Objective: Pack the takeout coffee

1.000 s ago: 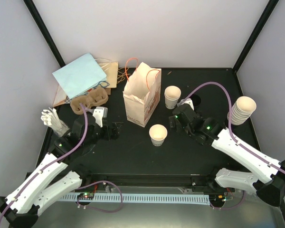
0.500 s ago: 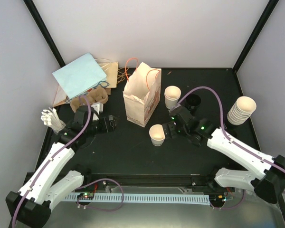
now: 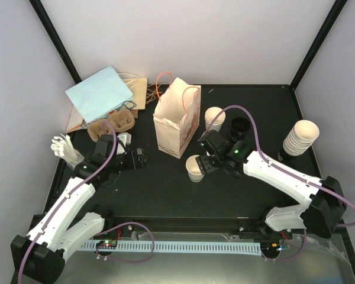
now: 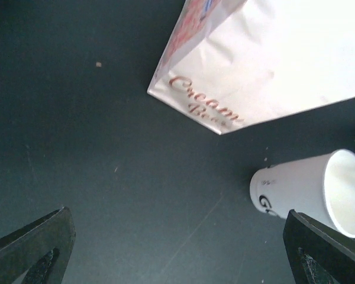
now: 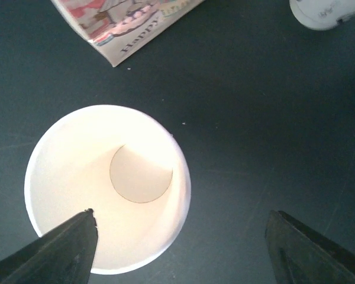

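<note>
White cup (image 3: 195, 168) with no lid stands on the black worktop (image 3: 165, 189) near the paper bag (image 3: 176, 118), and the right fingers (image 3: 206, 163) are just beside it. From the left wrist, the left fingers (image 4: 32, 248) are wide and hold nothing. From the right wrist, the right fingers are wide, and one covers a bit of the cup's rim.

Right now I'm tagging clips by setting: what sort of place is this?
Probably a robot test cell, not a café: blank walls, a black table with two arms bolted on, a bag and cup stack as props.
</note>
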